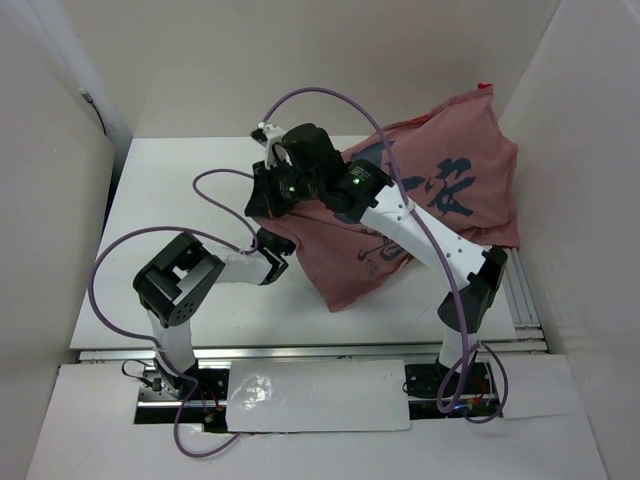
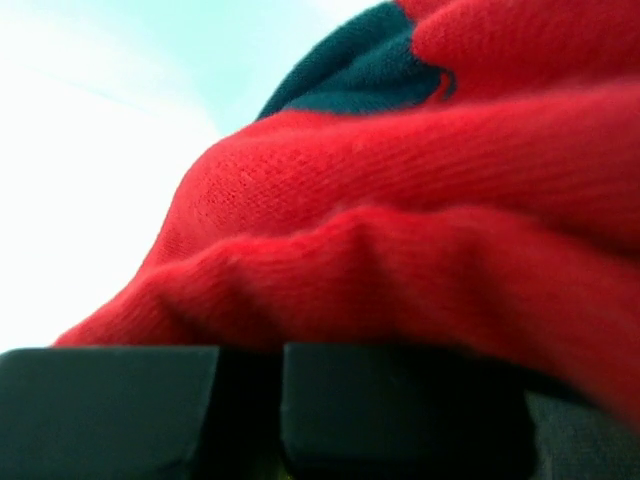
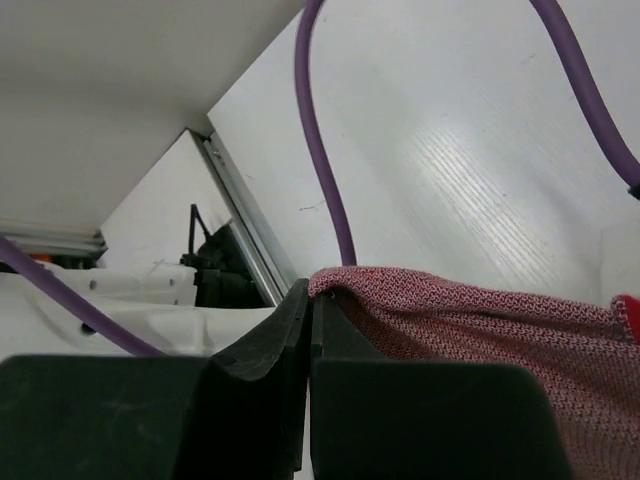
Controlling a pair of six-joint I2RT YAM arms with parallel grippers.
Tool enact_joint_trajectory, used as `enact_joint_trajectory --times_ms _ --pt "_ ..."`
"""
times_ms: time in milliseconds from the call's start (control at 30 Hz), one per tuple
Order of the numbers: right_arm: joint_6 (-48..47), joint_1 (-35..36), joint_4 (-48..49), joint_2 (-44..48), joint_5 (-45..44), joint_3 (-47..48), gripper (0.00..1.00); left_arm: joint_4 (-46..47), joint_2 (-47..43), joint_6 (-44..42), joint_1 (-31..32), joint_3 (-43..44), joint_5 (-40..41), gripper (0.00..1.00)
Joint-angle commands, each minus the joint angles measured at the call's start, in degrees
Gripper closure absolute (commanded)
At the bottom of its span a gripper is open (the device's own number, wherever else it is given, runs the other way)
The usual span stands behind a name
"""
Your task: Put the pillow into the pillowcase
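Left gripper and right gripper both pinch the pillowcase edge, jaws closed tight, pink reverse draping toward the far right corner of the worktop.

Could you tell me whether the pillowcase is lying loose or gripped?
Gripped. The right gripper is shut on the pink edge of the pillowcase; the left gripper is shut too, with red cloth bunched at its fingertips.

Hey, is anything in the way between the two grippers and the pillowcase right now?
Nothing visible. The right gripper is closed on the edge of the pillowcase, and the left gripper looks closed on its red folds. The pillow itself is not in view.
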State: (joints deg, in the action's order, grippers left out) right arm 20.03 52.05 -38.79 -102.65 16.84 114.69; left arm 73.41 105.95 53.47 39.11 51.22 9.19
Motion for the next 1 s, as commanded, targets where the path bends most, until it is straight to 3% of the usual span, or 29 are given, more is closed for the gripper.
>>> enact_joint_trajectory --times_ms 0,67,233,400,500,600,667,733,767,833,900,967 --pt "3.08 7.00 7.67 -1.58 19.90 4.22 1.00 13.45 -2.06 -1.98 3.77 4.32 -0.32 1.00" --pt "1.42 7.71 5.76 -3.95 19.03 5.97 1.00 7.92 -1.02 -0.48 5.26 6.94 4.86 1.00" --pt "-0.34 8.33 1.96 -10.54 20.51 12.40 1.00 7.89 1.45 0.05 9.22 8.10 13.47 1.00" --pt "-1.22 9.47 1.27 -12.65 23.15 15.11 1.00 6.05 2.59 0.67 9.23 9.77 12.87 1.00" --pt "-2.54 9.47 -1.37 -11.97 18.25 15.82 1.00 3.77 2.07 0.67 9.23 8.21 14.36 1.00" --pt "-3.16 9.47 -0.07 -8.46 15.86 9.60 1.00 0.61 -0.74 -0.72 9.23 5.31 16.47 0.93" --pt "-2.63 8.07 3.09 -6.87 14.81 5.55 1.00 -1.94 -3.10 -1.96 9.23 3.72 17.35 0.83" --pt "-2.63 7.02 3.63 -5.55 12.97 4.84 1.00 -8.24 -5.04 -1.97 9.23 1.35 17.27 0.65" --pt "-2.63 5.71 3.63 -5.54 12.17 4.31 1.00 -10.19 -6.01 -1.97 8.18 0.64 15.44 0.49" --pt "-2.63 3.68 3.63 -5.54 10.41 4.31 1.00 -16.24 -9.60 -0.67 5.63 -1.37 9.89 0.32" --pt "-2.63 0.17 3.63 -5.54 8.04 4.92 1.00 -27.32 -12.07 0.05 2.66 -2.17 4.21 0.22" --pt "-3.16 -3.86 5.38 -5.54 6.55 5.53 1.00 -32.42 -15.40 -2.75 0.71 -2.79 -0.12 0.20"
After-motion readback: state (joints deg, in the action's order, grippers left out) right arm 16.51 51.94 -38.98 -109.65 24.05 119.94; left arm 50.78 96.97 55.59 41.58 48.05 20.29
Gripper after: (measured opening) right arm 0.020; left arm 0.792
